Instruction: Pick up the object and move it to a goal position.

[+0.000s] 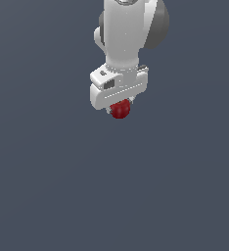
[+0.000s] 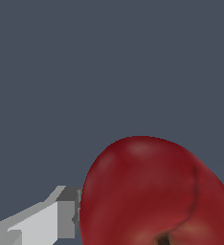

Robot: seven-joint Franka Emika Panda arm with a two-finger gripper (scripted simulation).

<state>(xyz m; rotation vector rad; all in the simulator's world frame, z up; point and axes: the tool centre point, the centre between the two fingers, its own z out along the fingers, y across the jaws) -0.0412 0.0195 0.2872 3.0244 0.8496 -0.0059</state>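
The object [image 1: 120,110] is a small dark red roundish item tucked right under the white hand of the arm, in the upper middle of the exterior view. My gripper [image 1: 120,109] is shut on it; only short grey finger tips show at its sides. In the wrist view the object [image 2: 154,194] fills much of the picture, dark red with a crease and a dark pit, and one grey-white finger [image 2: 47,222] lies against its side. The other finger is mostly hidden behind it.
A plain flat blue-grey surface [image 1: 53,186] fills the rest of both views. The white and grey arm [image 1: 128,29] comes down from the top edge of the exterior view.
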